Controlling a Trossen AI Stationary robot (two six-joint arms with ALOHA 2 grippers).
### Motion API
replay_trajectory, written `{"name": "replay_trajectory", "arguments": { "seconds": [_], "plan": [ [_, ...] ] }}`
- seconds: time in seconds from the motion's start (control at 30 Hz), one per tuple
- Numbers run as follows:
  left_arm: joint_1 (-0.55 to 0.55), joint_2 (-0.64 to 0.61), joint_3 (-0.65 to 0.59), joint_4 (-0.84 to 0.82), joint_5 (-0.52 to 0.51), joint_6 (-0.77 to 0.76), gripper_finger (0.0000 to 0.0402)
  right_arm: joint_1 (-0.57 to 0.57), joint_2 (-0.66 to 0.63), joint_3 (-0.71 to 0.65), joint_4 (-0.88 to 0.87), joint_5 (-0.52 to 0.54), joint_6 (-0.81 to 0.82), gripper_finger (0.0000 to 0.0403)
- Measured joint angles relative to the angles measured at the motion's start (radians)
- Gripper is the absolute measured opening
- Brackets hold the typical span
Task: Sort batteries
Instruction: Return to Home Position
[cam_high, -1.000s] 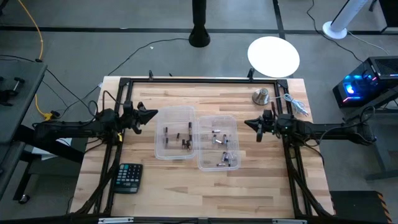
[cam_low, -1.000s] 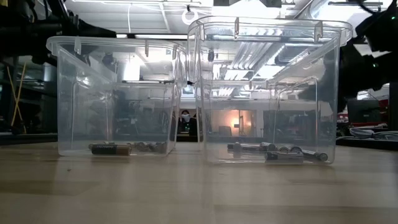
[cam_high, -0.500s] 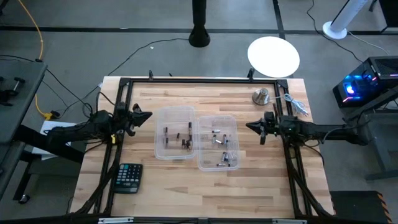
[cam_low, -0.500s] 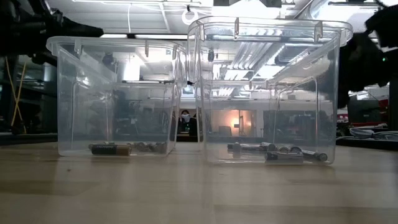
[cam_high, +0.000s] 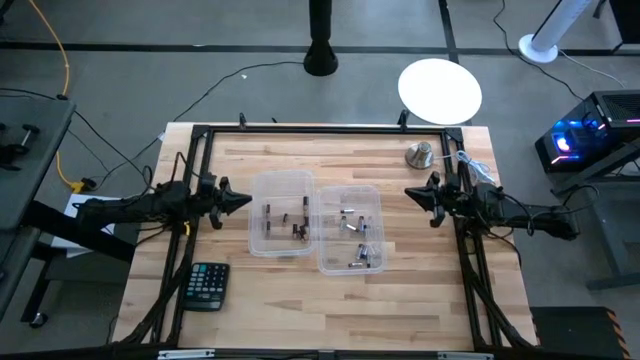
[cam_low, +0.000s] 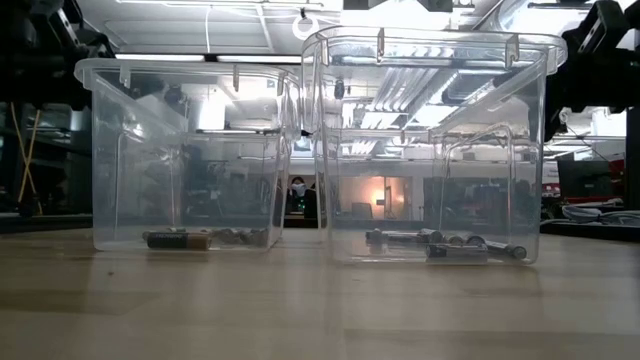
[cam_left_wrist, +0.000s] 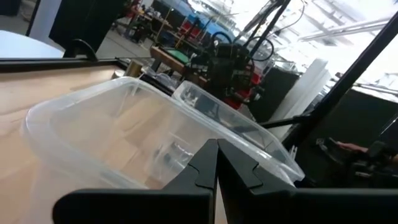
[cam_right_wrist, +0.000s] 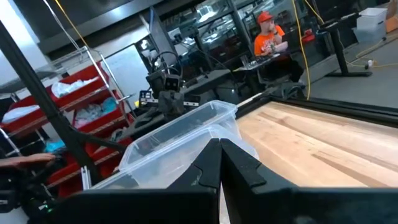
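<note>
Both tools hang clear of the bins, with the batteries inside.
Left tool (cam_high: 240, 199) at 9 o'clock and right tool (cam_high: 412, 192) at 3 o'clock are pressed together, with open tabletop (cam_high: 300, 310) between the right tool and the bins. Dark batteries (cam_high: 285, 218) lie in the left bin (cam_high: 280, 177), silvery batteries (cam_high: 358, 235) in the right bin (cam_high: 349, 189), too small to count. Calculator (cam_high: 206, 285) sits at 7 o'clock, metal knob (cam_high: 419, 154) at 1 o'clock.

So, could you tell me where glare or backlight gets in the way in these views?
Low view: ceiling lights glare through the walls of the clear bins, though the batteries on their floors are readable. Left wrist view: a bright background leaves the shut left gripper a dark silhouette. Right wrist view: the right gripper is likewise dark. High view: even light, only faint shadows.
</note>
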Motion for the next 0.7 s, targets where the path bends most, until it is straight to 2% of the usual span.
{"name": "replay_trajectory", "arguments": {
  "seconds": [0.7],
  "plan": [
    [-0.004,0.011,0.0,0.0,-0.006,0.0,0.0001,0.0,0.008,-0.001,-0.023,0.0,0.0,0.0]
  ]
}}
